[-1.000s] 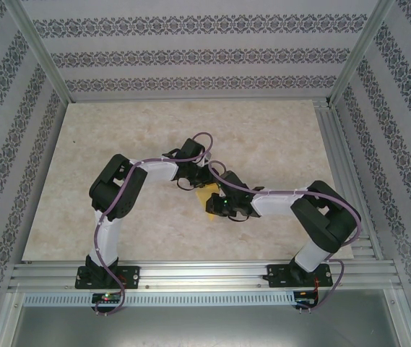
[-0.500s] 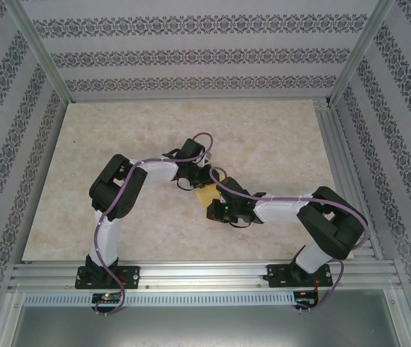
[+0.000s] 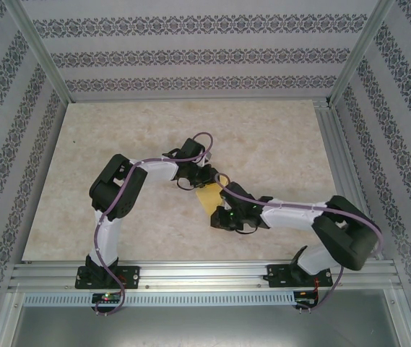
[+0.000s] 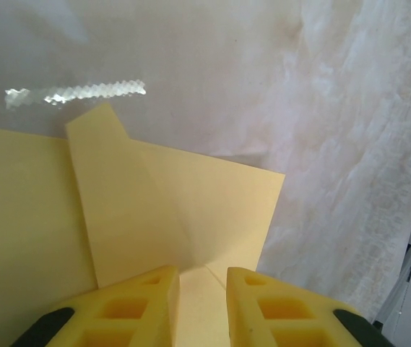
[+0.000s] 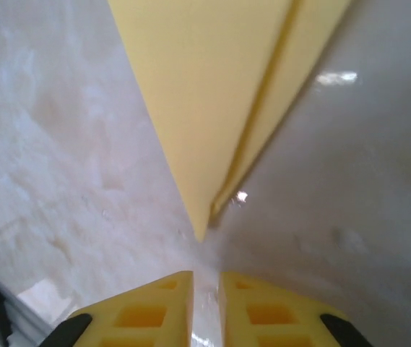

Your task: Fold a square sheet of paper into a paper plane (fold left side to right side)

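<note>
The paper plane (image 3: 206, 196) is a folded yellow-orange sheet lying flat on the marble table between my two grippers. In the left wrist view the paper (image 4: 154, 210) shows overlapping folded layers and a crease. My left gripper (image 4: 202, 275) sits low over its near edge, jaws slightly apart, with flat paper showing in the gap. From above, the left gripper (image 3: 209, 178) is at the paper's far end. In the right wrist view the paper's sharp tip (image 5: 199, 233) lies just ahead of my right gripper (image 5: 206, 280), which is narrowly open over bare table. The right gripper (image 3: 218, 215) is at the near end.
The marble tabletop (image 3: 118, 130) spreads wide to the left and back. An aluminium rail (image 3: 205, 273) runs along the near edge, with frame posts and patterned walls around. A purple cable (image 3: 277, 208) lies along the right arm.
My right arm has drawn back toward the near edge, off the paper's tip, and its jaws have parted a little. More paper shows now. The left arm has held still.
</note>
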Controlling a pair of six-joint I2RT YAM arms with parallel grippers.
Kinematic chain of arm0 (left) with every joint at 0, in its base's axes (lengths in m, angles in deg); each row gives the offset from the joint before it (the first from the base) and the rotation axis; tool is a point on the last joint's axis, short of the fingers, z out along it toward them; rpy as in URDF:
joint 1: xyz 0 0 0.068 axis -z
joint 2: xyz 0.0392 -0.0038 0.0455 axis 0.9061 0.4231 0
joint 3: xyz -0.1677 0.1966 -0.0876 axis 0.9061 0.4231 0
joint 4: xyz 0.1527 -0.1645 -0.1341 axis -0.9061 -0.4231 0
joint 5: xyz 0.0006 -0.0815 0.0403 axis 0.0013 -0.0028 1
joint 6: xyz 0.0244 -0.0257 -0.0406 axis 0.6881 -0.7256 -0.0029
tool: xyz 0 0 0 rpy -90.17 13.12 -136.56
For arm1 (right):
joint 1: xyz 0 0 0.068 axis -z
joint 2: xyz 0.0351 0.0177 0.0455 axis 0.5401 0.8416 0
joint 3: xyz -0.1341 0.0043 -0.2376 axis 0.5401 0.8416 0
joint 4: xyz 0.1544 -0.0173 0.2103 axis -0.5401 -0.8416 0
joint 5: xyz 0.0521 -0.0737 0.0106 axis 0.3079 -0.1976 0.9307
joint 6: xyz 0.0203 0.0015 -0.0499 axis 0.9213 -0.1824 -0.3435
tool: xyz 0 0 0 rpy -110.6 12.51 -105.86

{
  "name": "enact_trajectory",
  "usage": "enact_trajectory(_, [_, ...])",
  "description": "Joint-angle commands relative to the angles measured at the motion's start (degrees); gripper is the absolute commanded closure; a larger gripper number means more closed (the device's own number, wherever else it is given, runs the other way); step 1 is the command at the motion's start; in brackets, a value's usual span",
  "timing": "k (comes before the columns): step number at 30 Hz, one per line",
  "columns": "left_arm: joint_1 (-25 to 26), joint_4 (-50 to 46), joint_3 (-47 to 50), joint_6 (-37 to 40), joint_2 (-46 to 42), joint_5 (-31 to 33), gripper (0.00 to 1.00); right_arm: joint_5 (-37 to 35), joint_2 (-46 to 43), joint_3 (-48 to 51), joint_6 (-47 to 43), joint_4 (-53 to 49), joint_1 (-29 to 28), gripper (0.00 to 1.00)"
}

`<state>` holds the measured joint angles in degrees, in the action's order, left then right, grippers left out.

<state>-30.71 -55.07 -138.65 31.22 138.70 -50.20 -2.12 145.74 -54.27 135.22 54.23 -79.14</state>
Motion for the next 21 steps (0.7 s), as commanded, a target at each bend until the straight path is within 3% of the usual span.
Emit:
enact_trajectory(1, [-0.55, -0.52, -2.85, 1.17, -3.16, -0.46, 0.69, 0.82, -8.68, 0.35, -3.13, -4.63, 5.14, 0.77])
enact_trajectory(5, [-1.36, -2.87, -6.44, 2.63, -8.28, -2.59, 0.62, 3.45, -16.30, 2.23, -6.93, -4.72, 14.51, 0.66])
enact_trajectory(9, [-2.66, -6.14, -6.80, 4.35, -14.64, -1.35, 0.52, 5.16, -16.58, 0.54, -10.67, -4.63, 20.32, 0.62])
enact_trajectory(21, [-5.74, -8.10, 12.23, 4.31, -32.32, 8.46, 0.41, 6.75, 1.63, -7.53, -10.37, 3.92, 20.27, 0.61])
